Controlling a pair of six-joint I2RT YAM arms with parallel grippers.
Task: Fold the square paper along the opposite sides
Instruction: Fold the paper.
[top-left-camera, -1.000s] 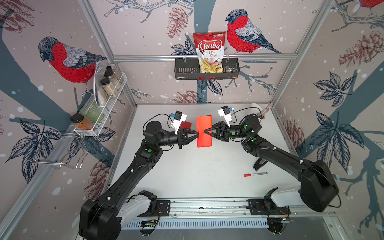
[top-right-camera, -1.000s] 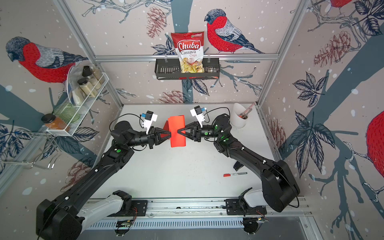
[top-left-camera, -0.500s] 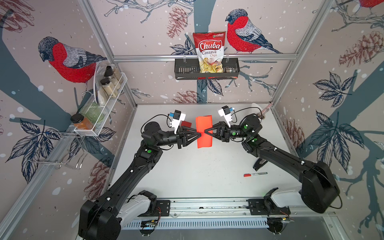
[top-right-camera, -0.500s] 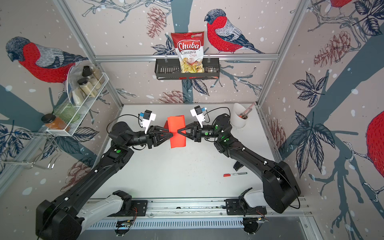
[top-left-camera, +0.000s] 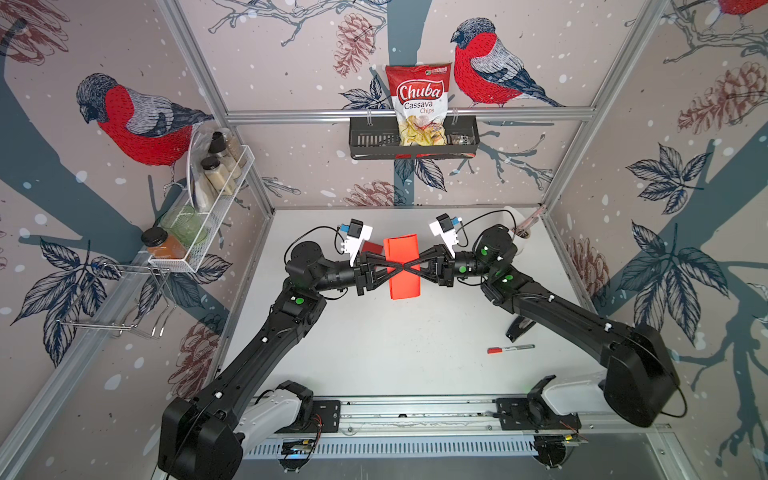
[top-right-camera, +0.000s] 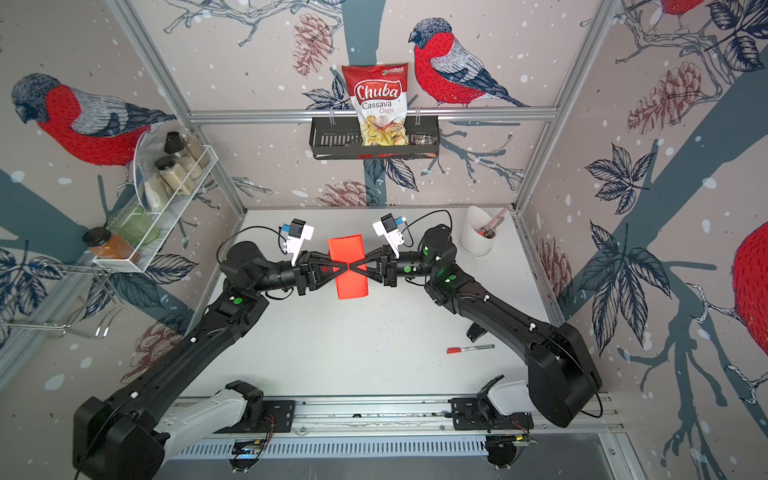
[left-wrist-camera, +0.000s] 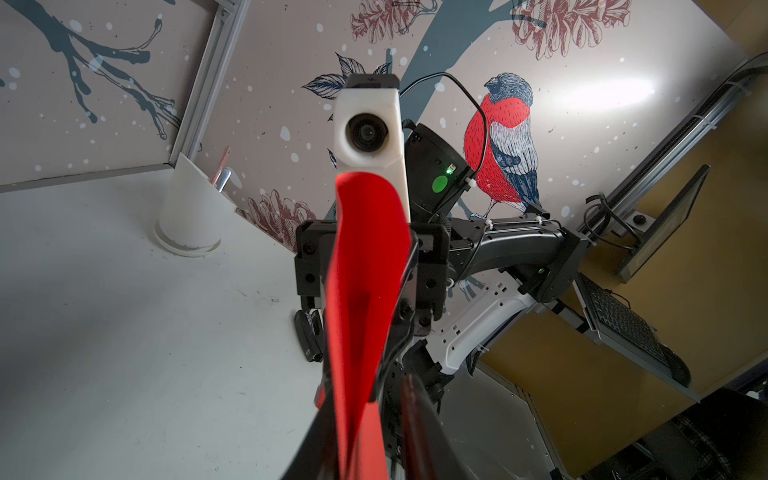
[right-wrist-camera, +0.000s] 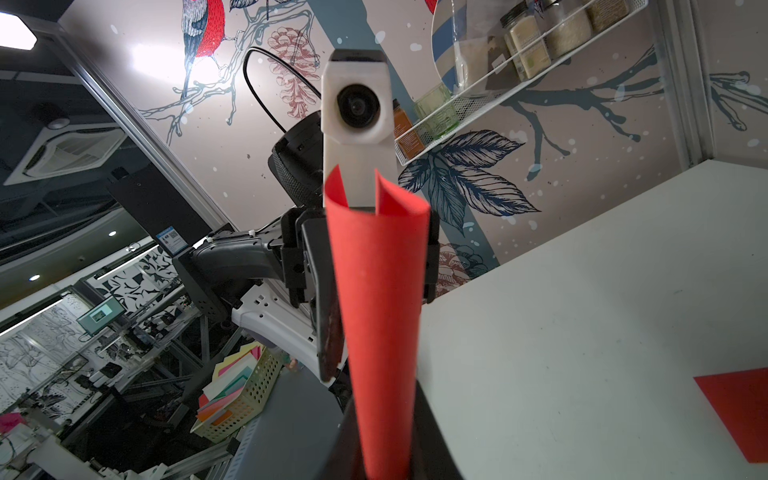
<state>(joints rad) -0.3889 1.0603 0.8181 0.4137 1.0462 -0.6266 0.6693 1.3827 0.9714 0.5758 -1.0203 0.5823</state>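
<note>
**Fig.** Red paper (top-left-camera: 401, 253), curled into a loose loop, is held above the counter (top-left-camera: 415, 332). The right tool (top-left-camera: 410, 267) is clenched on the paper. Whether the left tool (top-left-camera: 397, 268) grips it cannot be told. Good practice is to match the opposite edges before pressing the crease flat.

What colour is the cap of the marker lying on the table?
The cap is red; it shows best in a top view.

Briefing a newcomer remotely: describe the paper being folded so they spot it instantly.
Above the white table, find where the left pincer and right pincer meet. The bright red paper curls between them, lifted, unlike the darker red sheet lying flat nearby.
</note>
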